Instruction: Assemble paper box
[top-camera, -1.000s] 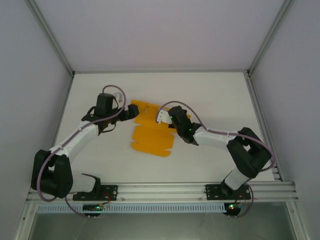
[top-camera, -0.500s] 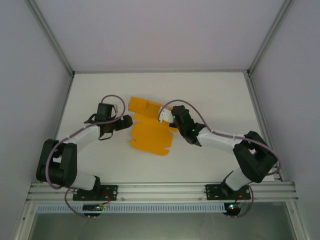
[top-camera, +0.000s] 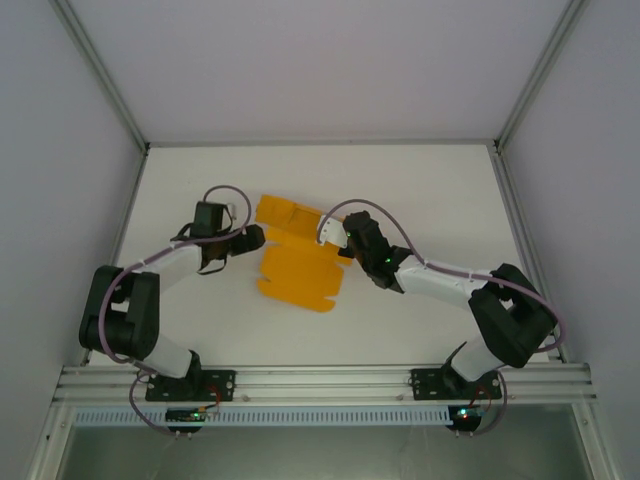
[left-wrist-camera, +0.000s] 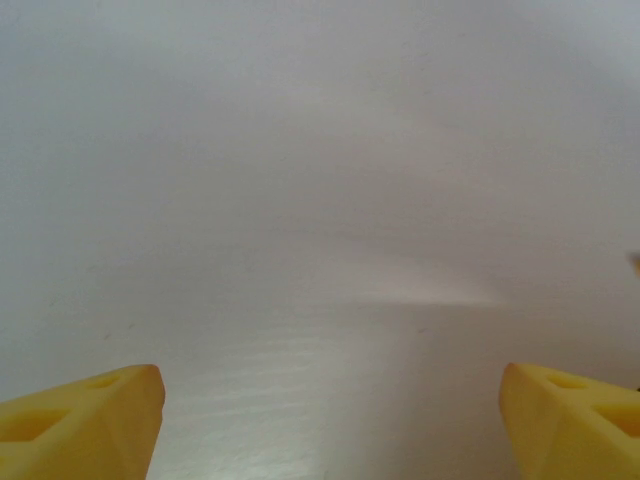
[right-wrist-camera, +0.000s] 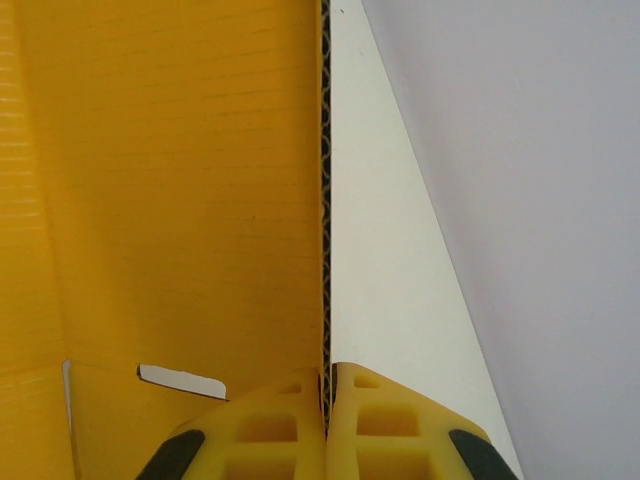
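Observation:
The paper box (top-camera: 298, 255) is an orange-yellow die-cut card sheet lying mid-table, partly folded at its far end. My right gripper (top-camera: 335, 240) is shut on the sheet's right edge; in the right wrist view the corrugated edge of the paper box (right-wrist-camera: 180, 200) runs straight into my right gripper (right-wrist-camera: 327, 385), pinched between both yellow fingers. My left gripper (top-camera: 258, 238) sits just left of the sheet, apart from it. In the left wrist view my left gripper (left-wrist-camera: 330, 420) is open, its fingertips (left-wrist-camera: 110, 410) wide apart over bare table.
The white table (top-camera: 420, 190) is walled on three sides, with metal frame posts at the far corners. An aluminium rail (top-camera: 320, 380) runs along the near edge. Open surface lies to the far side and right.
My left arm has come down, its gripper sinking toward the table by the sheet's left side. The right gripper keeps its hold and has barely shifted.

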